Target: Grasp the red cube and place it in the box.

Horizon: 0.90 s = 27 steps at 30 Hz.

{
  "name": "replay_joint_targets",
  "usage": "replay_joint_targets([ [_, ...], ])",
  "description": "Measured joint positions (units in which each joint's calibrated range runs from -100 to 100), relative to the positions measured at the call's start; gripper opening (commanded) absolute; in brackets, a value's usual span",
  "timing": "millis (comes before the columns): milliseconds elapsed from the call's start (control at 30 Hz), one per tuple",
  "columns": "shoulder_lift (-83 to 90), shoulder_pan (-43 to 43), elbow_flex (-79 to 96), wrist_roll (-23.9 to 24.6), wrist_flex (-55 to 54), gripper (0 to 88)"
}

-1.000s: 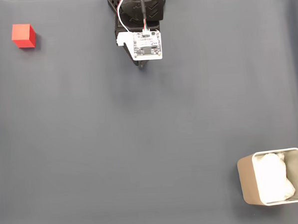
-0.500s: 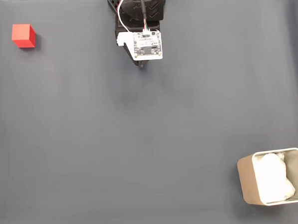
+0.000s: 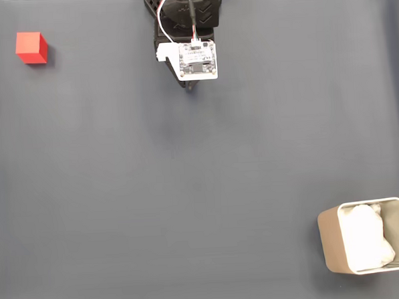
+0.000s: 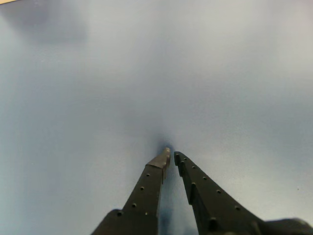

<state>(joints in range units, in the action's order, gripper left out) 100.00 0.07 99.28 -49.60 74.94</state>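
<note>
The red cube (image 3: 31, 48) sits on the grey mat at the far upper left of the fixed view. The box (image 3: 333, 244), beige with white crumpled lining, stands at the lower right corner. The arm hangs at the top centre, folded back, its gripper (image 3: 191, 87) mostly hidden under a white circuit board. The cube lies far to the left of the gripper in the fixed view, the box far below and to the right. In the wrist view the gripper (image 4: 171, 155) has its two dark fingers almost touching at the tips, shut on nothing, just above the bare mat.
A plain grey mat (image 3: 188, 190) covers the whole table. The arm's black base (image 3: 185, 9) with red and white wires sits at the top edge.
</note>
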Motion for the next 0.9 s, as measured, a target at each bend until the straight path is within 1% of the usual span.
replay_joint_targets([
  [200,0.0,0.0,0.0,0.0,-1.11,0.0],
  [667,-0.69,0.22,-0.63,0.44,-17.58,0.5],
  [900,-4.26,0.3,-4.25,0.39,-23.15,0.0],
])
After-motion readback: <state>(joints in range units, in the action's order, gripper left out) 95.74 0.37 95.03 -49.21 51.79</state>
